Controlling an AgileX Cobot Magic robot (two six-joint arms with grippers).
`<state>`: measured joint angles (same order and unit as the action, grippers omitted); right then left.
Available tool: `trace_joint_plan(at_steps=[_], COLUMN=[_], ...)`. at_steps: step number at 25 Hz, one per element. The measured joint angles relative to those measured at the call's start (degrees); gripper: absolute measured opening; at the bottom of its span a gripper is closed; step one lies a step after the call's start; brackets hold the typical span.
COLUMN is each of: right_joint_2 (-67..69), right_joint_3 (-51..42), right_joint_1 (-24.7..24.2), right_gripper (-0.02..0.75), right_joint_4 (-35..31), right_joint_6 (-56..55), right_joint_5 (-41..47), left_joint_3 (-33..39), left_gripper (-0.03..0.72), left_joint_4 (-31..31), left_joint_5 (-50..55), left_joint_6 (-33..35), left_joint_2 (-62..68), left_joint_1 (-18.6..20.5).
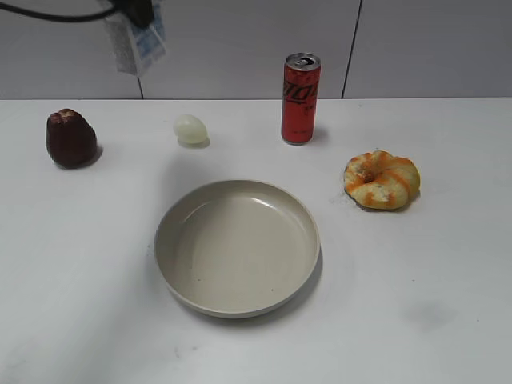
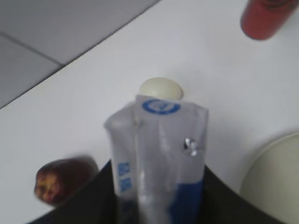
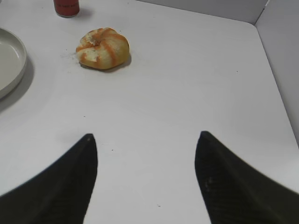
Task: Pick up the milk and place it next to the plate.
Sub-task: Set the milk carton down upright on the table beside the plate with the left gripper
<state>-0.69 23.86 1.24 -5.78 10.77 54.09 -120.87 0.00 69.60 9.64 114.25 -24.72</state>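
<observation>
The milk (image 1: 136, 44), a small white and blue carton, hangs high in the air at the top left of the exterior view. My left gripper (image 1: 136, 12) is shut on it, mostly cut off by the frame's top edge. In the left wrist view the milk (image 2: 159, 154) fills the space between the two dark fingers (image 2: 159, 205). The plate (image 1: 237, 246), large, round and beige, lies empty in the middle of the table; its rim shows in the left wrist view (image 2: 275, 182) and the right wrist view (image 3: 9, 60). My right gripper (image 3: 145, 172) is open and empty above bare table.
A red soda can (image 1: 301, 98) stands behind the plate. A pale egg (image 1: 190, 129) lies left of the can, below the carton. A dark red fruit (image 1: 70, 138) sits at far left. An orange bun (image 1: 382, 179) lies right of the plate. A wall rises behind the table.
</observation>
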Motion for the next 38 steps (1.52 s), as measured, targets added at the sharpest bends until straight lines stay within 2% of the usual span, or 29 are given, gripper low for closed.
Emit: trace_joint_plan(at_steps=[2, 5, 8, 13, 17, 22, 32, 34, 36, 38], right_joint_2=[0.00, 0.00, 0.00, 0.00, 0.00, 0.00, 0.00, 0.00, 0.00, 0.00], right_joint_3=[0.00, 0.00, 0.00, 0.00, 0.00, 0.00, 0.00, 0.00, 0.00, 0.00], right_joint_1=[0.00, 0.00, 0.00, 0.00, 0.00, 0.00, 0.00, 0.00, 0.00, 0.00], right_gripper=[0.497, 0.497, 0.497, 0.497, 0.497, 0.497, 0.497, 0.497, 0.497, 0.497], right_joint_4=[0.00, 0.00, 0.00, 0.00, 0.00, 0.00, 0.00, 0.00, 0.00, 0.00], right_joint_6=[0.00, 0.00, 0.00, 0.00, 0.00, 0.00, 0.00, 0.00, 0.00, 0.00], right_joint_5=[0.00, 0.00, 0.00, 0.00, 0.00, 0.00, 0.00, 0.00, 0.00, 0.00], left_joint_3=[3.10, 12.47, 26.03, 51.24, 64.74, 70.42, 71.18, 71.18, 71.18, 71.11], left_gripper=[0.256, 0.256, 0.256, 0.256, 0.256, 0.256, 0.269, 0.344, 0.501, 0.610], left_joint_4=[4.55, 9.60, 9.60, 7.48, 5.94, 4.61, 2.28, 1.80, 1.35, 0.76], left_joint_5=[0.01, 0.14, -1.58, -17.55, -28.61, -34.57, -39.74, -40.47, -41.26, -41.02], left_joint_6=[-6.90, -15.83, -23.29, -33.13, -35.99, -36.55, -35.99, -34.72, -34.01, -33.69], left_joint_2=[-4.37, -11.17, -18.58, -28.06, -29.55, -27.32, -20.43, -20.50, -21.32, -22.78], left_joint_1=[-0.11, -1.01, -2.40, -3.12, -3.12, -3.80, -3.86, -3.86, -3.86, -3.86])
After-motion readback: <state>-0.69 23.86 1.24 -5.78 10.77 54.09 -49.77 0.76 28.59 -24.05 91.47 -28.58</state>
